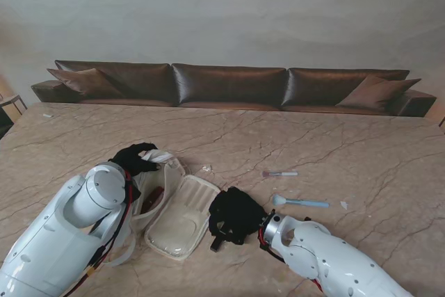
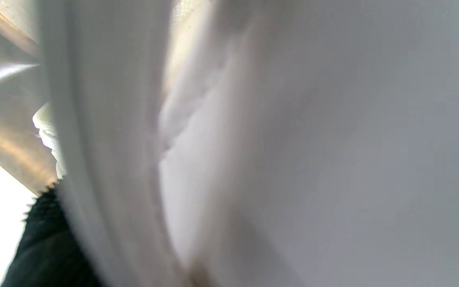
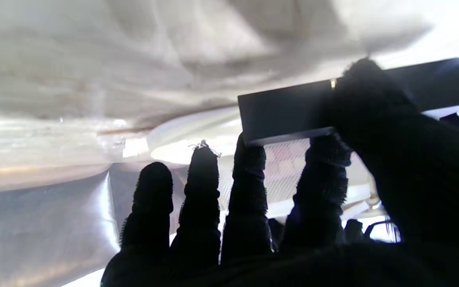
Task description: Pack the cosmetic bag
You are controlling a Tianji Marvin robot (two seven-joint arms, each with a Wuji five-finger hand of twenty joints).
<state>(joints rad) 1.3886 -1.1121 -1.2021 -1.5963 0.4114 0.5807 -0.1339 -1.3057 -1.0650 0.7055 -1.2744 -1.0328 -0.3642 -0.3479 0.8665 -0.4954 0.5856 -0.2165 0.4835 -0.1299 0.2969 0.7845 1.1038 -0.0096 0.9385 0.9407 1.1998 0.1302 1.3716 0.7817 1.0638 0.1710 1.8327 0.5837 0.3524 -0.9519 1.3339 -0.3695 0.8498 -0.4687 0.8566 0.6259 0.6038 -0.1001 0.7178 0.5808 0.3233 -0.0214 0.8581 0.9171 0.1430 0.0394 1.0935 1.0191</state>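
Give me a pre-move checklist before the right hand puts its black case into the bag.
1. Bag open: ok, both halves lie spread on the table.
2. Left hand on the bag's far edge: ok in the stand view; the left wrist view is blocked by white blur, so the grip cannot be confirmed.
3. Right hand holding the black case: ok, thumb and fingers pinch it.
4. Room in the bag: ok, the near half looks bare; a dark red item lies in the left half.
5. Items still outside: not ok, the blue brush and small pink-bristled brush lie to the right.
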